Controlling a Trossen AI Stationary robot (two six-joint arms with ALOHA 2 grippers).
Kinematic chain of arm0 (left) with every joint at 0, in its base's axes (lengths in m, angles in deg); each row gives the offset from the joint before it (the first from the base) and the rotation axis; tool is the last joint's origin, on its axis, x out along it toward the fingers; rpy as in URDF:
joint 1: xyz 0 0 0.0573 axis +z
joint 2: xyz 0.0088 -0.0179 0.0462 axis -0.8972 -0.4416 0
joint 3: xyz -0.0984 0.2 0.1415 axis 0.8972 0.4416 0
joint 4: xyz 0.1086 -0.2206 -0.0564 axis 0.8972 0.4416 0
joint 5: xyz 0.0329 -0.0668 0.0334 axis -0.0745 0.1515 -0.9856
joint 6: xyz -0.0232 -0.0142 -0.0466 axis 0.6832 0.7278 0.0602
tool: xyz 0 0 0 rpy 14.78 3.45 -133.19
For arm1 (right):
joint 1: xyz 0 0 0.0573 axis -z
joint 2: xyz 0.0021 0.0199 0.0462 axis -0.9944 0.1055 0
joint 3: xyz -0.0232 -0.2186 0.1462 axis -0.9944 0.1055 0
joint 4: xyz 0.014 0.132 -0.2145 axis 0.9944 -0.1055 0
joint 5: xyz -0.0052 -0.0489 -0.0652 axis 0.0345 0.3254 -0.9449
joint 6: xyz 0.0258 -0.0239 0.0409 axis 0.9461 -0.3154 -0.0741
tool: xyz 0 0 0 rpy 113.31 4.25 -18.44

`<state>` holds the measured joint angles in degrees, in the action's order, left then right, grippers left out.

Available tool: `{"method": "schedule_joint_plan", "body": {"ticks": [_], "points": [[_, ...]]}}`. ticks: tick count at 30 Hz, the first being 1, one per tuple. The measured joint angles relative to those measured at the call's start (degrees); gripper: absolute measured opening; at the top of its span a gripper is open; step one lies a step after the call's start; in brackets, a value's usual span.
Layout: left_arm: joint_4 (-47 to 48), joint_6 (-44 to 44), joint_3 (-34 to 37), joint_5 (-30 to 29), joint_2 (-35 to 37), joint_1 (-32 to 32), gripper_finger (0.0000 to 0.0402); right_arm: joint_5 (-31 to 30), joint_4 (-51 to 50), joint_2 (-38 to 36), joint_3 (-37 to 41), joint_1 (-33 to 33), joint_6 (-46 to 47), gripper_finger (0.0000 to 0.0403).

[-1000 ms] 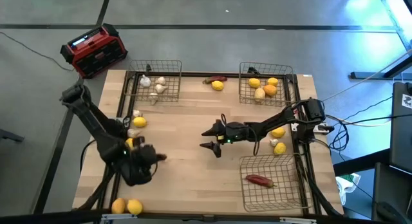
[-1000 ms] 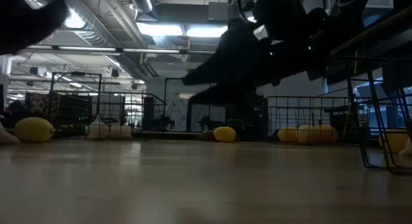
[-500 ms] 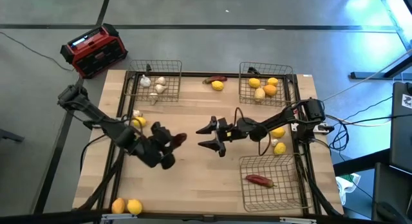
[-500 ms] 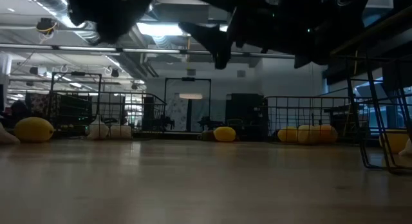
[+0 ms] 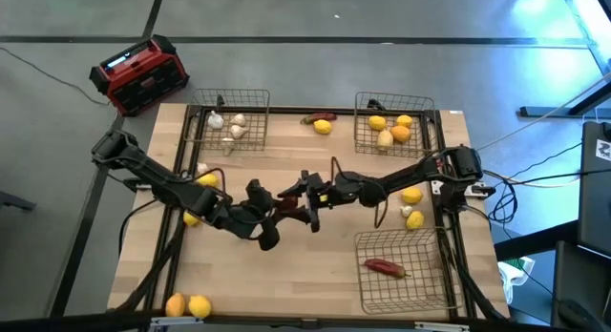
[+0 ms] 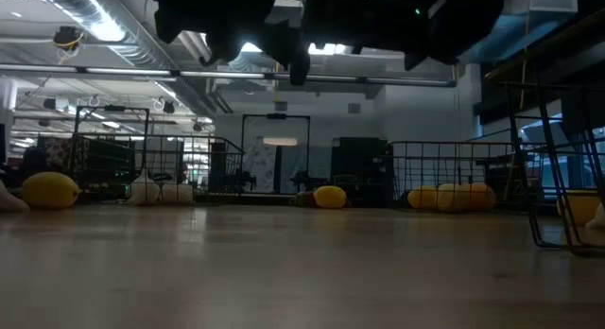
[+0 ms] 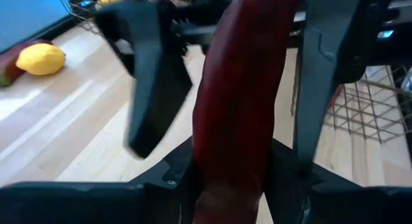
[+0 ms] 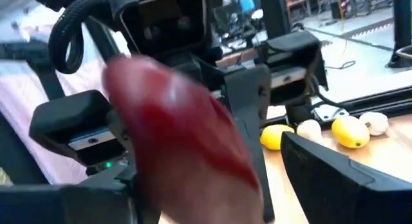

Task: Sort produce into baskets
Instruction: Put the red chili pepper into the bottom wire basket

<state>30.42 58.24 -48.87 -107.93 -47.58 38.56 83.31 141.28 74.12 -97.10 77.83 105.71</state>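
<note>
A long dark red pepper (image 7: 239, 89) stood clamped between the left gripper's (image 5: 279, 210) fingers, held up above the middle of the desk (image 5: 286, 275). The right gripper (image 5: 304, 200) faced it from the other side with its fingers spread apart on either side of the pepper's free end; whether they touched it could not be told.

Beyond the right gripper's arm, one wire basket (image 5: 404, 271) held a second red pepper (image 5: 385, 267), and another basket (image 5: 393, 124) held yellow and orange fruits (image 5: 389, 130). Two yellow fruits (image 5: 412, 206) lay loose between those two baskets. Behind the left gripper, a third basket (image 5: 229, 125) held whitish bulbs (image 5: 233, 128). A lemon (image 5: 323, 127) and a further pepper (image 5: 319, 116) lay on the desk between the two far baskets. More yellow fruits (image 5: 204, 181) sat beside the left arm, and two others (image 5: 187, 306) lay at the desk's near corner. A red and black box (image 5: 139, 74) stood on the floor off the desk.
</note>
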Motion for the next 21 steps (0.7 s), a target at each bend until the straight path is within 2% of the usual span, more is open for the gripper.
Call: {"method": "schedule_joint_plan", "body": {"ticks": [5, 15, 21], "points": [[-0.8, 0.7, 0.0, -0.1, -0.4, -0.2, 0.0134, 0.7, -0.9, 0.0, -1.2, -0.2, -2.7, 0.0252], [-0.5, 0.8, 0.0, -0.6, -0.3, -0.2, 0.0135, -0.2, -1.1, 0.0, -1.2, -0.3, -6.2, 0.0099], [-0.4, -0.4, 0.0, -0.1, -0.3, 0.2, 0.0174, 0.5, -1.7, 0.0, -1.2, -0.2, -5.8, 0.0099]]}}
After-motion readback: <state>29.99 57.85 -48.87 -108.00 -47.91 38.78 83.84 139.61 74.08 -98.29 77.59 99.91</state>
